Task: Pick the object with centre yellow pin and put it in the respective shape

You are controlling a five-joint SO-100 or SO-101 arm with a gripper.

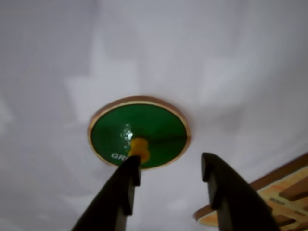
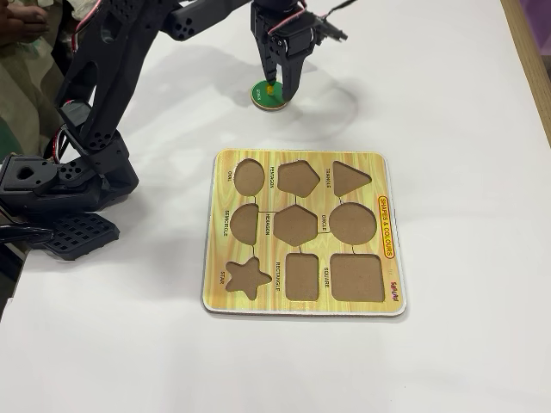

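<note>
White table (image 2: 448, 112): gripper (image 1: 168, 168) spread apart, 1 finger touching green disc's (image 1: 159, 127) knob.

disc (image 2: 268, 95) is seen on table (image 2: 448, 129), behind board (image 2: 301, 305) in the fixed view; circle cutout (image 2: 353, 223) in board's right half.

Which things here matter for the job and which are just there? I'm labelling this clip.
Belong to the job:
- green disc with yellow knob
- round CIRCLE cutout
- open pincer over the disc

Just there:
- the shape board's other cutouts: oval, pentagon, triangle, semicircle, hexagon, star, rectangle, square
</note>
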